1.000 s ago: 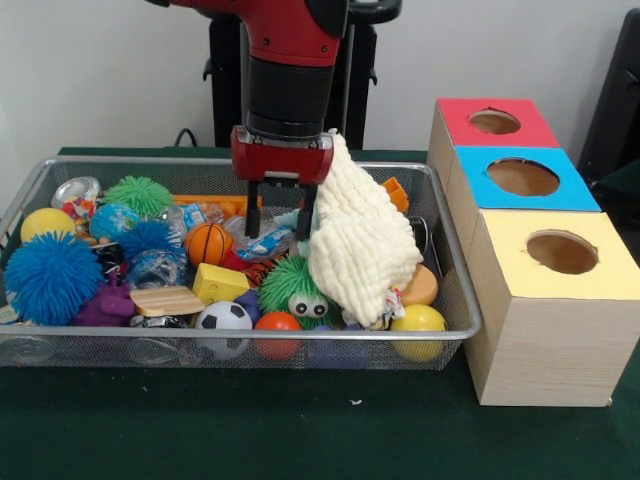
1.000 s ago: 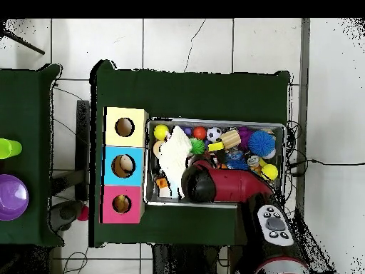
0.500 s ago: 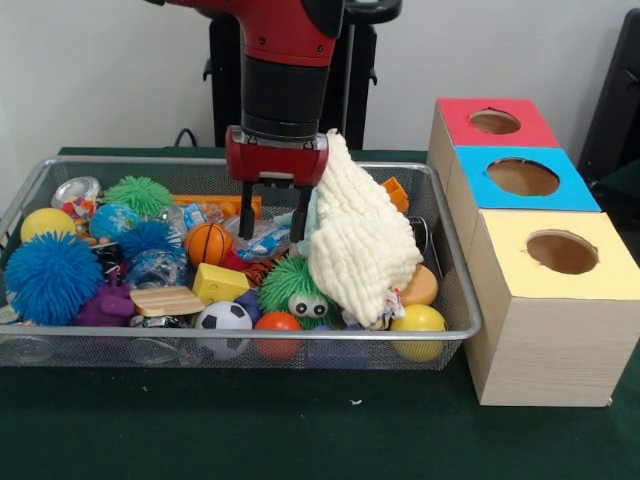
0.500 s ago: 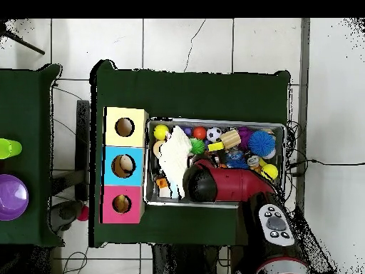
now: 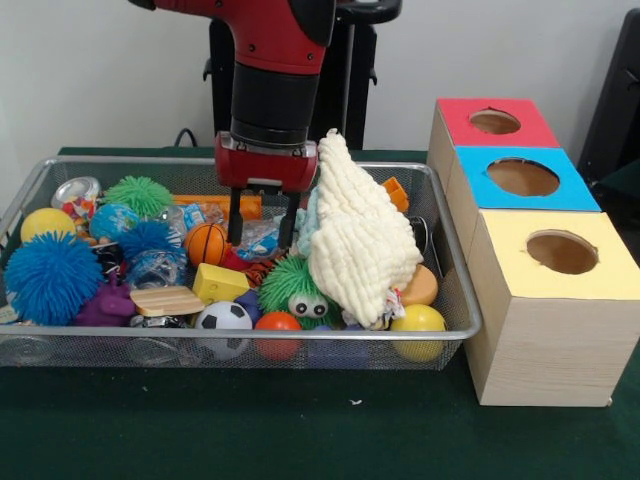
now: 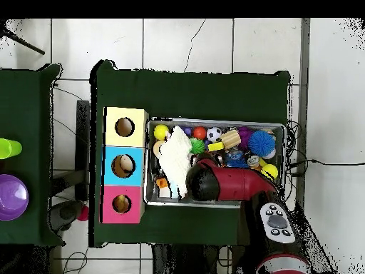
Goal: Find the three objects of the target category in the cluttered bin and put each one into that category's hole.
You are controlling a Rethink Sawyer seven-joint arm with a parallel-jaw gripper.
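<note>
We see the gripper [image 5: 259, 222] has slid away from the cloth [image 5: 358, 240] toward the basketball [image 5: 207, 242], fingers [image 5: 236, 222] parted, empty; still searching.

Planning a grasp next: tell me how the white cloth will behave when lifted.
The cloth is probably floppy: it lies crumpled over the toys, so it should sag. Its textured weave suggests easy grip. Likely light, though a fold could drag the yellow ball.

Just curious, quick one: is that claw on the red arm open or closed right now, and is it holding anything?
Gripper: open, holding nothing, fingers apart over the toys in the wire bin, beside the white cloth.
</note>
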